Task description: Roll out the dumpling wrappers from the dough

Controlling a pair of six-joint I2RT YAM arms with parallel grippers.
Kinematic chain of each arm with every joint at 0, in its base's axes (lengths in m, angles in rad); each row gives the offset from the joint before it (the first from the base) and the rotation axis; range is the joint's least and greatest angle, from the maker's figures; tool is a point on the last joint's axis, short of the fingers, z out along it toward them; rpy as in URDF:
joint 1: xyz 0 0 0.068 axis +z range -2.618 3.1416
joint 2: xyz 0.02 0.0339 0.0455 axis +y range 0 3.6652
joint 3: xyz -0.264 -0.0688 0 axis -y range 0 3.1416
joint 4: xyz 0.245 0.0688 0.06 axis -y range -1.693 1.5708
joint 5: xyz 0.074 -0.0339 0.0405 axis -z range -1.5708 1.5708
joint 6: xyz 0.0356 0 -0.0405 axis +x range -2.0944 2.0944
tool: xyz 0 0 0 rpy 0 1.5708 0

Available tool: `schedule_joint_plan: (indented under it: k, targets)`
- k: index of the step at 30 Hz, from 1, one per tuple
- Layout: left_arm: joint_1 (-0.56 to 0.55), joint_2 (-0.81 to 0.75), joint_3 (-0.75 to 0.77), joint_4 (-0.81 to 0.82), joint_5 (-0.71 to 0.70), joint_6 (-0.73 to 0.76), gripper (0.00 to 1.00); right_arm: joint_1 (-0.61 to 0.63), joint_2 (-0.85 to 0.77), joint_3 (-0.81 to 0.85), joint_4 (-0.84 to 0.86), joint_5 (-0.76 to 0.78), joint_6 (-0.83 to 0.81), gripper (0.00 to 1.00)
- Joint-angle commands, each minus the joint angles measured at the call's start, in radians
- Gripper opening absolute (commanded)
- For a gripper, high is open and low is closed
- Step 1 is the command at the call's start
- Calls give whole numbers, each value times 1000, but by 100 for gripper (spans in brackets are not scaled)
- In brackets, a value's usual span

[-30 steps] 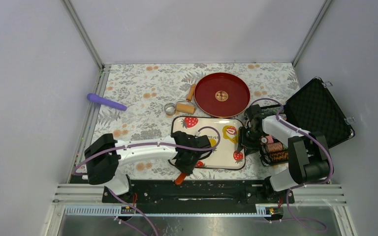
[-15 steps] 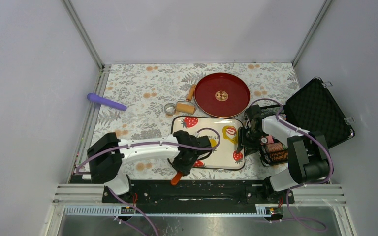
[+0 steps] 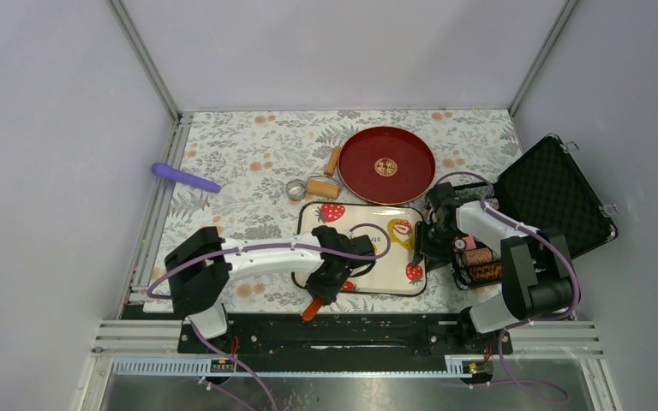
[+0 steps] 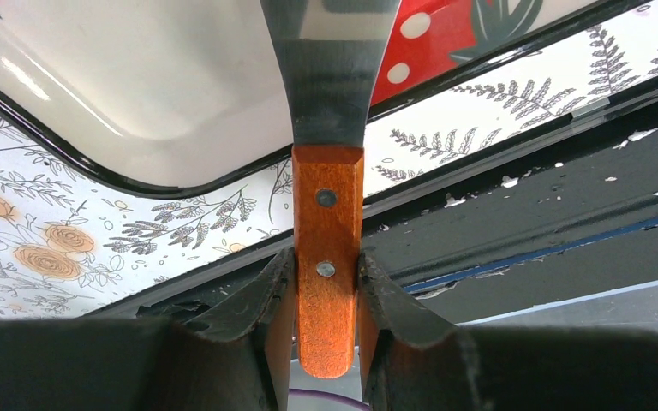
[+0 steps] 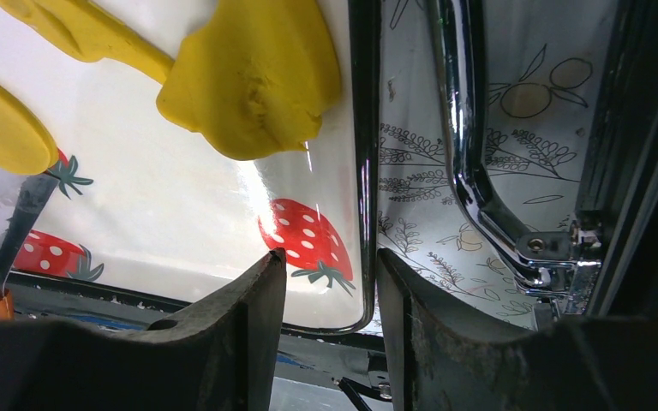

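The yellow dough (image 3: pixel 405 235) lies on the right part of the strawberry-print tray (image 3: pixel 394 281). In the right wrist view it is a thick lump (image 5: pixel 253 81) with a strip and a rounded piece (image 5: pixel 0 120) to its left. I see no clear thin round wrapper. My left gripper (image 3: pixel 323 289) is shut on the orange wooden handle (image 4: pixel 327 248) of a metal scraper, its blade (image 4: pixel 330 77) reaching over the tray's near rim. My right gripper (image 5: pixel 330 257) straddles and holds the tray's right rim (image 5: pixel 363 171); it also shows in the top view (image 3: pixel 422 248).
A red round plate (image 3: pixel 385 165), two small wooden rollers (image 3: pixel 324 185), a metal ring cutter (image 3: pixel 296 188) and a purple rod (image 3: pixel 186 177) lie behind the tray. An open black case (image 3: pixel 557 197) stands right. A black rail (image 3: pixel 351 330) runs along the near edge.
My left arm's elbow has swung right and the scraper handle has shifted slightly at the tray's near rim. The right arm and the dough have not moved.
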Motion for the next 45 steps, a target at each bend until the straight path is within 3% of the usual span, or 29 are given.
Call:
schedule_joint_plan:
  k: [1,14,26,45]
  targets:
    - [12,10,39,30,19,16,0,-3,4,-1,8,-27,-6,50]
    - [28,31,71,66,25,2,0,-3,5,0,8,-29,-7,50]
    - [36,-109,21,68,-91,-81,0,-3,9,-1,10,-37,-8,50]
    - [-19,-38,32,-45,-43,-33,0,-3,14,1,11,-46,-9,50]
